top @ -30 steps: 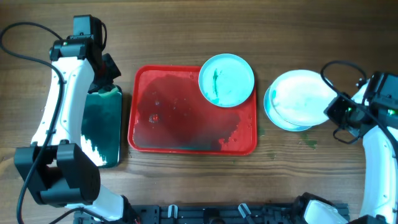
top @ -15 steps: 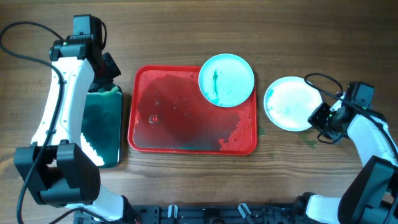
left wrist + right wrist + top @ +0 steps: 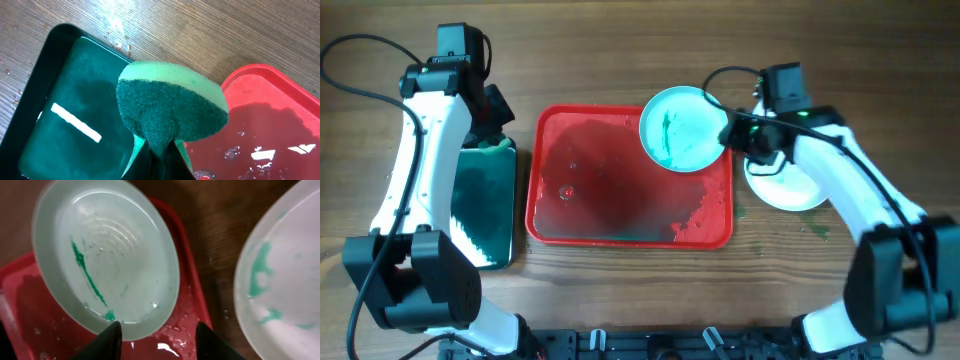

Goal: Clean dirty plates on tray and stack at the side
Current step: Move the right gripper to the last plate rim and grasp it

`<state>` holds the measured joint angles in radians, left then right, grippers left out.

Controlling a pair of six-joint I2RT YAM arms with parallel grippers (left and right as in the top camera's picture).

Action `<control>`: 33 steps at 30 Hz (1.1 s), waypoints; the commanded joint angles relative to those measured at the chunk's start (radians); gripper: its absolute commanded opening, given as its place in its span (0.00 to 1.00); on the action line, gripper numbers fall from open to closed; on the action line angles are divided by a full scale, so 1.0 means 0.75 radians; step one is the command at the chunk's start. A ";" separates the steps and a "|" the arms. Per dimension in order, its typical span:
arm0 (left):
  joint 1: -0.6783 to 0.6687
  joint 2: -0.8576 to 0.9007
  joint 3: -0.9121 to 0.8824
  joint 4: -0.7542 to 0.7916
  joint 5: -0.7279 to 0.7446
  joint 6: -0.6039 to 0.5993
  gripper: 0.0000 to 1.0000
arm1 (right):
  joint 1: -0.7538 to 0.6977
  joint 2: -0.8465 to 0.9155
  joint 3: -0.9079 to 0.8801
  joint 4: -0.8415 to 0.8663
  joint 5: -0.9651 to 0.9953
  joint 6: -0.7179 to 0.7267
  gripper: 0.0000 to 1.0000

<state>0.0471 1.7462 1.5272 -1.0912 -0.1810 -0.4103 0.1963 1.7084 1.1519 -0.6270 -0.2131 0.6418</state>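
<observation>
A pale turquoise plate (image 3: pixel 680 128) with a green smear sits on the far right corner of the red tray (image 3: pixel 610 190). My right gripper (image 3: pixel 732 131) is open and empty at this plate's right rim. In the right wrist view the smeared plate (image 3: pixel 107 255) lies just ahead of the open fingers (image 3: pixel 162 342), over the wet tray (image 3: pixel 30 310). Stacked white plates (image 3: pixel 788 188) lie on the table right of the tray, partly hidden by my right arm; the top one (image 3: pixel 285 280) shows teal streaks. My left gripper (image 3: pixel 492 125) is shut on a green sponge (image 3: pixel 170 105).
A black tub (image 3: pixel 485 205) with teal liquid stands left of the tray; it also shows in the left wrist view (image 3: pixel 65 115). The tray floor holds water and dark residue. Cables trail by both arms. A black rail runs along the table's front edge.
My right gripper left the stacked plates at the right and swung left and farther back to the smeared plate on the tray. The left arm has not moved.
</observation>
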 commanded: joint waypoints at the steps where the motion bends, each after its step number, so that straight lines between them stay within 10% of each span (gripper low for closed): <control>1: 0.005 -0.014 0.013 0.008 0.007 -0.023 0.04 | 0.030 0.150 0.002 0.048 0.011 0.091 0.47; 14: 0.005 0.004 0.013 0.008 0.007 -0.023 0.04 | 0.246 0.285 0.004 0.040 -0.125 -0.030 0.05; 18: 0.005 0.004 0.013 0.009 0.007 -0.023 0.04 | 0.379 0.285 0.098 -0.041 -0.131 -0.163 0.08; 24: 0.005 0.004 0.013 0.009 0.007 -0.023 0.04 | 0.378 0.286 0.242 -0.085 0.045 -0.512 0.43; 33: 0.005 0.004 0.013 0.010 0.008 -0.023 0.04 | 0.379 0.394 0.261 0.036 -0.059 -0.817 0.38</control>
<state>0.0471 1.7466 1.5272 -1.0878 -0.1814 -0.4103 0.4789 1.9652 1.3155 -0.6125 -0.2092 0.0818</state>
